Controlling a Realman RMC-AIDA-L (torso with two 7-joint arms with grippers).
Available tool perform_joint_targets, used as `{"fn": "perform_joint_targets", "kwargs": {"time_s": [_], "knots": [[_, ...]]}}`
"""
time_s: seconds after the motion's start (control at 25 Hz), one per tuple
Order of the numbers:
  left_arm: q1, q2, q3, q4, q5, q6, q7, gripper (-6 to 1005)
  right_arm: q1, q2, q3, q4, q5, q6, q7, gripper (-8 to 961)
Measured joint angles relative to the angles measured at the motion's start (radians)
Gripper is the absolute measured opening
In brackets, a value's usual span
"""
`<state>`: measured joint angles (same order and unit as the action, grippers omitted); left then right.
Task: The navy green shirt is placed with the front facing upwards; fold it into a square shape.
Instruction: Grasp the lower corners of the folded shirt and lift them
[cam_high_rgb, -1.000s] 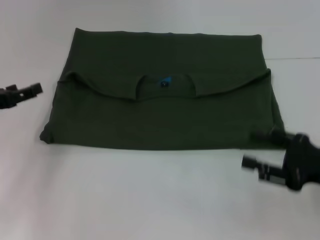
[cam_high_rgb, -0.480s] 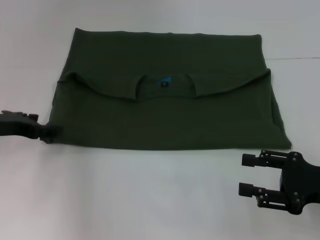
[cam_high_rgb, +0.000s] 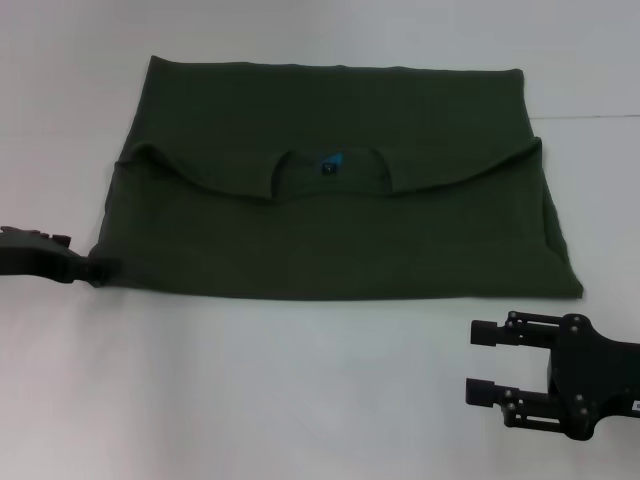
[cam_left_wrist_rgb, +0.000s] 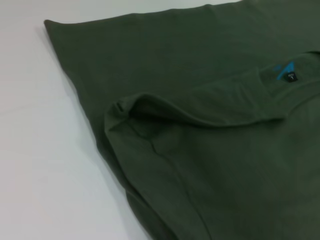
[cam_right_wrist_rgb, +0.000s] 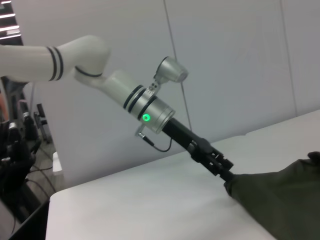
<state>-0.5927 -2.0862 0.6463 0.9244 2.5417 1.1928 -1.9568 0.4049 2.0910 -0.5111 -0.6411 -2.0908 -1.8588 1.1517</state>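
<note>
Left gripper (cam_high_rgb: 95, 268) at navy green shirt (cam_high_rgb: 330, 230) near-left corner, can't tell if jaws are closed; right gripper (cam_high_rgb: 482, 360) jaws parted, empty.

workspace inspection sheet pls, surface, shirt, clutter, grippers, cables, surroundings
surface: white table, bare around the cloth.
job's things: green shirt lies flat, already folded into a wide rectangle; the collar with its blue label shows at the middle fold. Not yet a square.
clutter: nothing seen.
grippers: left gripper is at the shirt's near left corner, touching the cloth; whether it is closed cannot be told. Right gripper is off the shirt, near the right corner, fingers open and empty.
cables: a thin black cable loops beside the left arm's wrist.
surroundings: pale wall panels behind the table; dark equipment at the side.
</note>
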Motion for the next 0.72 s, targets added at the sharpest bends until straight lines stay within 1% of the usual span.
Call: {"fn": "perform_joint_targets", "kwargs": {"time_s": [0.2, 0.48, 0.68, 0.72], "knots": [[-0.007, 0.0, 0.008, -0.012, 0.001, -0.008, -0.001, 798, 0.001, 0.0, -0.007, -0.004, 0.0, 0.0, 0.0, 688], [-0.034, 0.001, 0.009, -0.065, 0.026, -0.033, -0.003, 788, 0.003, 0.0, -0.007, -0.003, 0.0, 0.001, 0.011, 687], [-0.045, -0.001, 0.009, -0.082, 0.045, -0.056, -0.007, 674, 0.003, 0.0, -0.007, -0.004, 0.0, 0.0, 0.014, 687], [-0.046, -0.001, 0.009, -0.083, 0.047, -0.06, -0.008, 671, 0.003, 0.0, -0.006, -0.004, 0.0, 0.0, 0.014, 686]]}}
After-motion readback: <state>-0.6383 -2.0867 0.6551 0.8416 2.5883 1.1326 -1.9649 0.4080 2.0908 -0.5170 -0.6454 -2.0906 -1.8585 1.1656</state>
